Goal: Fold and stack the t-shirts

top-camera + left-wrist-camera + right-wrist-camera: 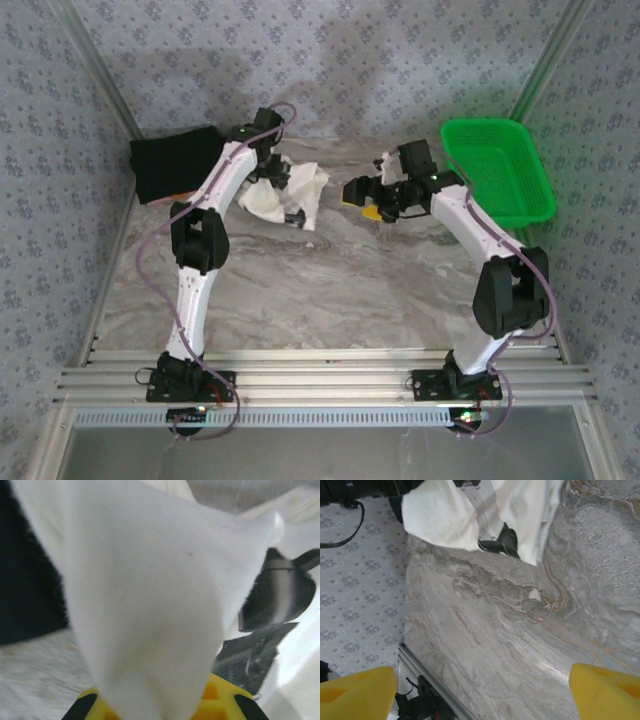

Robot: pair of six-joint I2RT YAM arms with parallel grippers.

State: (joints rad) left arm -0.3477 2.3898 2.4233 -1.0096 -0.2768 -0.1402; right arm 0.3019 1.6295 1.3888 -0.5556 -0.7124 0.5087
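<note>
From above, we see the white shirt [290, 195] in a messy heap at the back of the counter [330, 290], a bit left of the middle. The black shirt [175, 165] lies in the far left corner, apart from the white one. A green basket [500, 170] sits at the far right. The left arm [200, 250] reaches over to the white shirt, and its left jaws hold part of it up off the counter. The right arm [480, 230] bends in from the other side. Its right jaws hang over bare counter between the white shirt and the basket, touching neither.

From the left wrist, the white shirt [150, 605] comes up out of the yellow pads [215, 700] like a big tent. So the left jaws are clenched on the white shirt. We think they pinch it there so the cloth can be lifted and pulled flat. A dark print [280, 595] shows on the cloth at the right. The black shirt [25, 580] is a dark shape at the left.

From the right wrist, the two yellow pads [355, 690] stand far apart with only bare counter [520, 630] between them. So the right jaws are released and hold nothing. The white shirt [445, 515] is at the top here, well away from them. We think the right jaws are wide so they can take another part of the shirt. It takes two grips to spread a shirt. No folding is done yet, we think.
</note>
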